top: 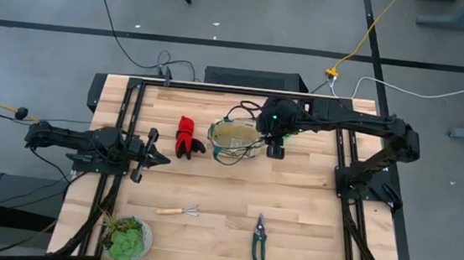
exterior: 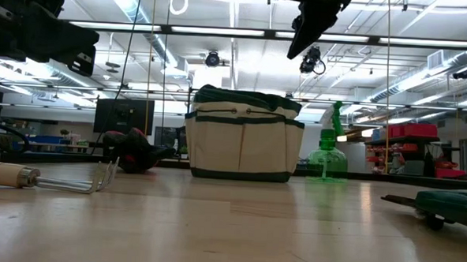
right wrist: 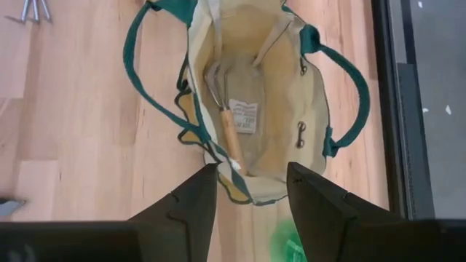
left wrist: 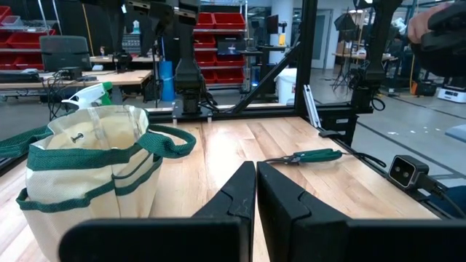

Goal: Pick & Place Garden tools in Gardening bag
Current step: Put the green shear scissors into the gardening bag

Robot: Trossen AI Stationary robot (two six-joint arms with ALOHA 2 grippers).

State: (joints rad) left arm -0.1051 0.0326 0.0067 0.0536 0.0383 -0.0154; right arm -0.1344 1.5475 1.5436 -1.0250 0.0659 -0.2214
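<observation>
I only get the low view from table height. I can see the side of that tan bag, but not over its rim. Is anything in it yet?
Observer: Yes. The right wrist view looks straight down into the gardening bag, and one wooden-handled tool lies on its bottom.
Operator: And the dark thing hanging above the bag in my picture, is it carrying something?
Observer: No. That is the right gripper, above the bag's edge, and the right wrist view shows its fingers apart with nothing between them.
</observation>
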